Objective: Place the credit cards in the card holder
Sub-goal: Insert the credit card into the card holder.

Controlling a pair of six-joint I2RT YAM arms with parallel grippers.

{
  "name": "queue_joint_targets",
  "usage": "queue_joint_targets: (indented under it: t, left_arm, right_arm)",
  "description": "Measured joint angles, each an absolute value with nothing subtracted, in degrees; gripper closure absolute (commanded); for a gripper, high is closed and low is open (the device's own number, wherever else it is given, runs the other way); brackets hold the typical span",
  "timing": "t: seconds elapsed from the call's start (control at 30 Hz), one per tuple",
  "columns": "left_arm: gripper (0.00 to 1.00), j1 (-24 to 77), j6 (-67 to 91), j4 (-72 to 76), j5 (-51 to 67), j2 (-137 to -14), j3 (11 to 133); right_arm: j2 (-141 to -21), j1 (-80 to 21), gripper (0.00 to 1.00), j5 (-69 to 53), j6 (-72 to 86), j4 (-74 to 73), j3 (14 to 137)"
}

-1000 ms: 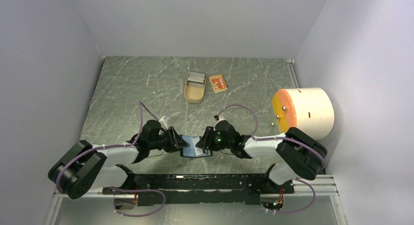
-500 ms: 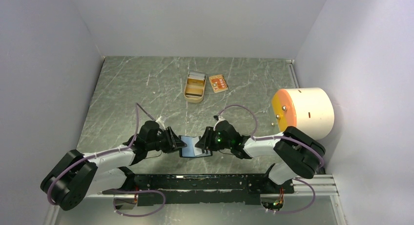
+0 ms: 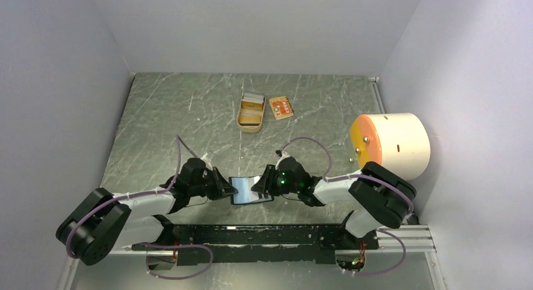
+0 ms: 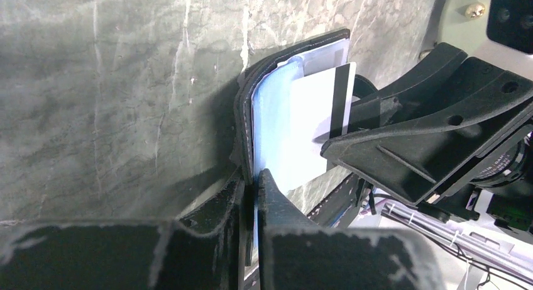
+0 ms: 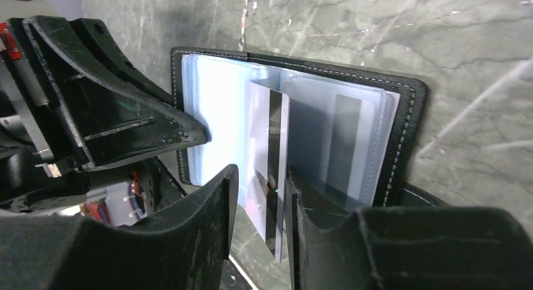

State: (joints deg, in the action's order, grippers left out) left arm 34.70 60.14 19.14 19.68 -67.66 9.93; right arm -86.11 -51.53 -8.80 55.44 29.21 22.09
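1. The main risk is that the pale card misses a sleeve. It stands tilted among the clear pockets of the card holder, and a push at that angle could jam it against a pocket lip or slide it between two leaves.
2. The right pincer has its jaws part-way apart, with the pale card between them. A gap shows on one side, so no firm hold is evident. The card could tip or drop out onto the counter if the arm pulls away too soon.
3. The left pincer is clamped tight on the near edge of the holder's cover and props the holder open. If it slips or tugs, the holder could fold shut on the card or skid.
4. The card holder lies open at the near edge of the counter, between the two pincers. The left one touches its edge and the right one reaches into its pockets.
5. The tan-orange card lies well away at the far side, just beside the tin. Neither pincer is near it.
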Motion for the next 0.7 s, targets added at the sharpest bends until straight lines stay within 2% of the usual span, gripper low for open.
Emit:
queue_joint_targets:
  t: [0.23,0.4,0.7]
  left_arm:
    - [0.81,34.7,62.08,23.33,19.77,-67.7,6.92]
    - [0.82,34.7,62.67,25.3,20.38,-69.14,6.46]
    - [0.84,34.72,63.51,29.06,21.32,-72.03,5.96]
  right_arm:
    - [-88.29,-51.79,0.61,-10.11,57.49,33.17,21.82]
    - [-88.27,-51.88,0.62,-9.87,57.91,33.15,21.82]
    - [-90.02,-51.9,0.8,-9.41,60.05,37.56,19.92]
